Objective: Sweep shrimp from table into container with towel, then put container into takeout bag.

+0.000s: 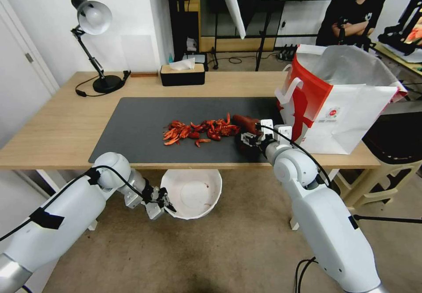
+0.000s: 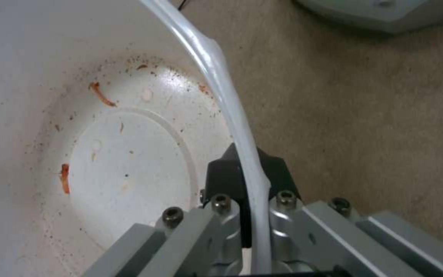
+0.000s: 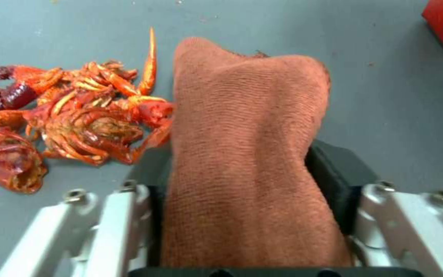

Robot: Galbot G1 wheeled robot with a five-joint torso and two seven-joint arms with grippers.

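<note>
A pile of red-orange shrimp (image 1: 200,131) lies in the middle of the dark grey mat (image 1: 132,130) on the wood table (image 1: 57,121). My right gripper (image 1: 254,138) is closing on the rust-red towel (image 1: 245,123), which hangs just right of the pile. In the right wrist view the towel (image 3: 247,146) touches the nearest shrimp (image 3: 78,119), between the right gripper's open fingers. My left gripper (image 1: 165,203) holds the white container (image 1: 193,194) below the table's front edge. It (image 2: 247,184) is pinched shut on the container's rim (image 2: 227,104). The takeout bag (image 1: 347,108) stands open at the right.
A desk lamp (image 1: 92,18) and a black tissue box (image 1: 182,74) stand at the back of the table. A dark stool (image 1: 391,148) sits right of the table. Carpet floor lies under the container, which has a few red scraps inside (image 2: 65,179).
</note>
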